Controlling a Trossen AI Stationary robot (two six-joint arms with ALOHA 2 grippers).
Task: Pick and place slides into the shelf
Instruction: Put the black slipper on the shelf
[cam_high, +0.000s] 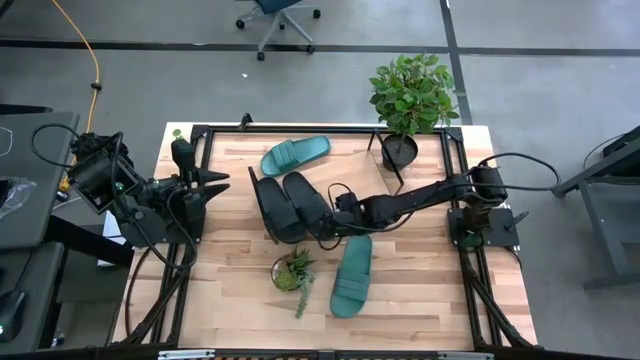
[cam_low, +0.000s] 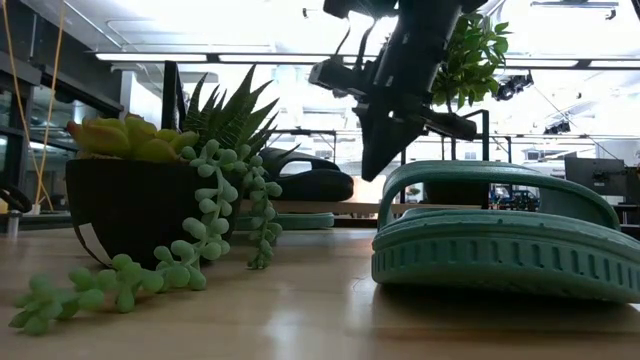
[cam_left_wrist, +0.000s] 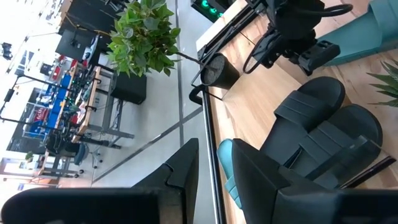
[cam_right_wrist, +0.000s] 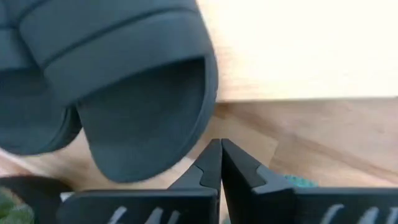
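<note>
— So, done? Three slides on shelf (cam_high: 420, 170): two black (cam_high: 290, 205), one teal (cam_high: 295, 154).
— Left? Teal slide (cam_high: 351, 275) on worktop; right hand (cam_high: 330, 222) pinched together, empty, beside it; left hand (cam_high: 215, 185) apart, waiting.

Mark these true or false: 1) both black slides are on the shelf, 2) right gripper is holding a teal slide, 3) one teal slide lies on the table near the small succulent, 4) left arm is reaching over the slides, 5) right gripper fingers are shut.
1) True. The two black slides lie side by side on the shelf.
2) False. The right gripper holds nothing; it is beside the black pair.
3) True. A teal slide lies on the table by the small succulent.
4) False. The left gripper waits at the table's left edge.
5) True. The fingertips meet.
</note>
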